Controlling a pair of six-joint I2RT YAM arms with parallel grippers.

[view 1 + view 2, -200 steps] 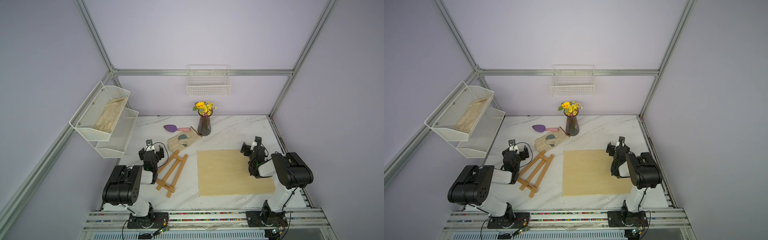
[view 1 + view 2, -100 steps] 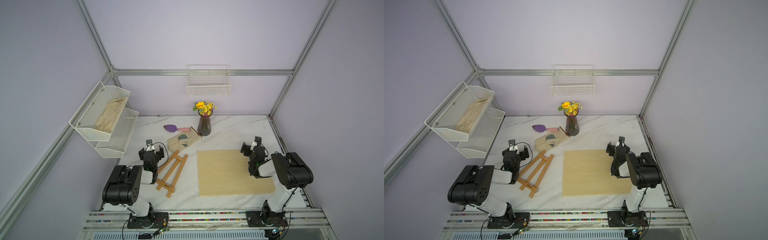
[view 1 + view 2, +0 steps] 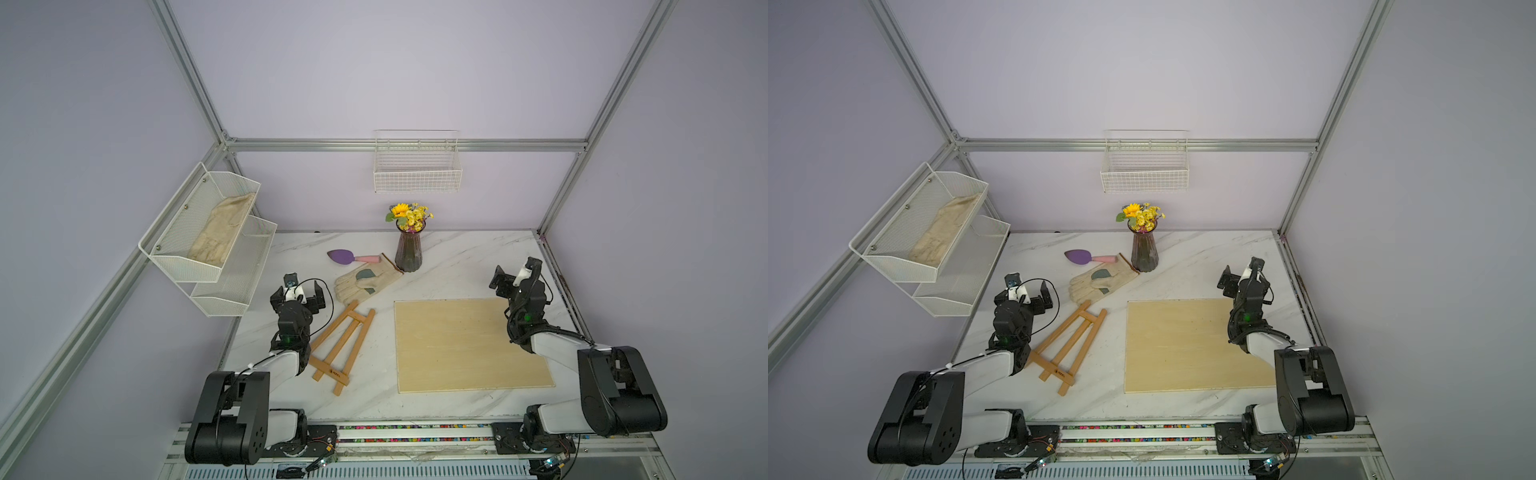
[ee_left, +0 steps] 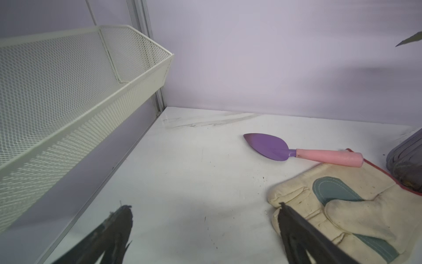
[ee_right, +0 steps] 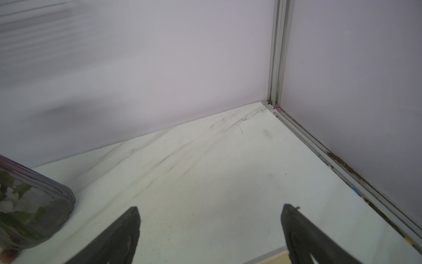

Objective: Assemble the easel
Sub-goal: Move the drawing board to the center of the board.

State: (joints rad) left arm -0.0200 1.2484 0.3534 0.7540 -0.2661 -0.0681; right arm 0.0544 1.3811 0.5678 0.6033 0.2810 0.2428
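Found left gripper (image 4: pixel 204 206) spread wide, gripping nothing; found right gripper (image 5: pixel 211 207) likewise wide and empty. Saw easel (image 3: pixel 331 370) lying flat on table (image 3: pixel 457 257) close beside left arm (image 3: pixel 291 328), gripped by neither. Judged assembly not begun: grasping, opening rear leg, standing upright all left.

White links (image 3: pixel 282 363), black joints (image 3: pixel 232 411), looping cables (image 3: pixel 332 297); dark left pincer (image 4: pixel 204 206), right pincer (image 5: pixel 211 208).

Top views look down from high, well back from the vase (image 3: pixel 409 249); my low wrist cams both clip it.
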